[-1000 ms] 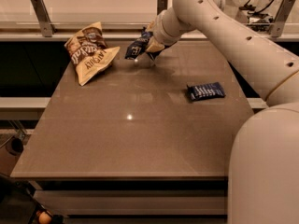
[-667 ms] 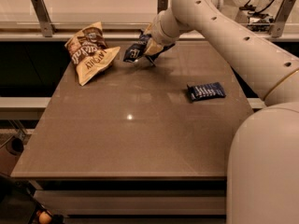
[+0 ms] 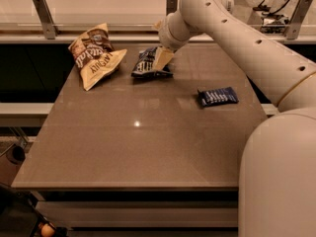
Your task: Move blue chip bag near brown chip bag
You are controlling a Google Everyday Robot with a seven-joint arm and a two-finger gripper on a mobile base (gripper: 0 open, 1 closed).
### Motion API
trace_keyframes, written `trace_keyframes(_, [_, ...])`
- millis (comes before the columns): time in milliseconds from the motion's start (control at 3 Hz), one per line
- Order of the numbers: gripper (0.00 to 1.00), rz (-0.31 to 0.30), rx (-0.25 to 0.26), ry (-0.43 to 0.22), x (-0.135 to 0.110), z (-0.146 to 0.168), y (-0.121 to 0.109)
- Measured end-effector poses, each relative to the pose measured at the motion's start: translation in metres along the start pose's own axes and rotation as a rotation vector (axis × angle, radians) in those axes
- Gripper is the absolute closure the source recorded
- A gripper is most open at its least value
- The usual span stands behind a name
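Nearest, on the right, the robot's cream body [image 3: 281, 181] fills the lower corner, and its arm [image 3: 237, 38] rises from there and reaches away and to the left over the brown table [image 3: 138, 152]. The near half of the tabletop shows only a small glint of light. Further in, towards the right edge, lies a small dark-blue packet [image 3: 217, 97], flat, with its long side running left to right and well apart from the two bags. Beyond it, in the far part of the table and a little left of the middle, is the blue chip bag [image 3: 144, 65]. It sits low, on or just over the surface, printed face up. Its long axis runs roughly left to right, tilted so that the left end lies nearer and the right end farther, and the left end points towards the brown chip bag [image 3: 96, 58]. The gripper [image 3: 163, 59] is down at the blue bag's right end, over its upper corner; it is open and does not clamp the bag. The brown bag lies just to the left, a narrow strip of table between the two, set diagonally with its crumpled top towards the far-left corner. Behind both runs a pale ledge with a metal post [image 3: 43, 15].
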State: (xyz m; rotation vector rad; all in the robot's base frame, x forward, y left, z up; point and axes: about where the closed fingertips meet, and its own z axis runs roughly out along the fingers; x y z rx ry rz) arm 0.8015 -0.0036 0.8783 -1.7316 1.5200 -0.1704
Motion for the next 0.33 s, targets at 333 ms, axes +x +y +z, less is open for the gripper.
trace_keyframes(333, [0.0, 0.0, 0.0, 0.0, 0.0, 0.0001, 0.0001])
